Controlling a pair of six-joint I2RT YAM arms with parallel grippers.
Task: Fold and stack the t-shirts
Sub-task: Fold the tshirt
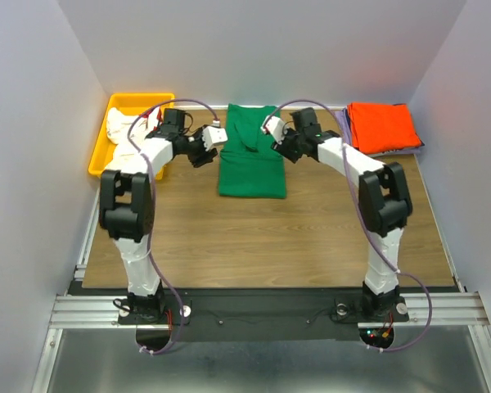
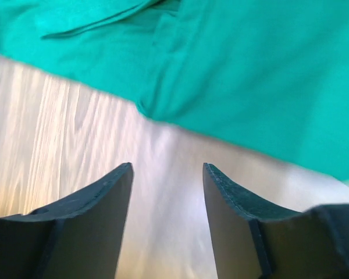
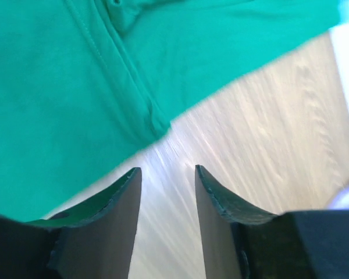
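The green t-shirt [image 1: 251, 160] is soft matt cloth with stitched seams, and the orange t-shirt [image 1: 382, 127] looks like the same matt cloth. The counter [image 1: 270, 237] is pale wood grain with a light sheen. Both pairs of jaws are matt black and faintly textured. The yellow bin [image 1: 101, 149] is smooth plastic.

The left gripper [image 2: 167, 170] is pointing down at the wooden desk [image 2: 64, 139]. Its two dark fingers [image 2: 99, 221] are sticking up from the bottom of the picture with a wide gap between them. Nothing is sitting in the gap, and only bare wood is showing there. The green t-shirt [image 2: 250, 75] is lying on the desk just past the fingertips, not touching them. Its near edge is running slanted across the picture, and a fold is showing near the top left.
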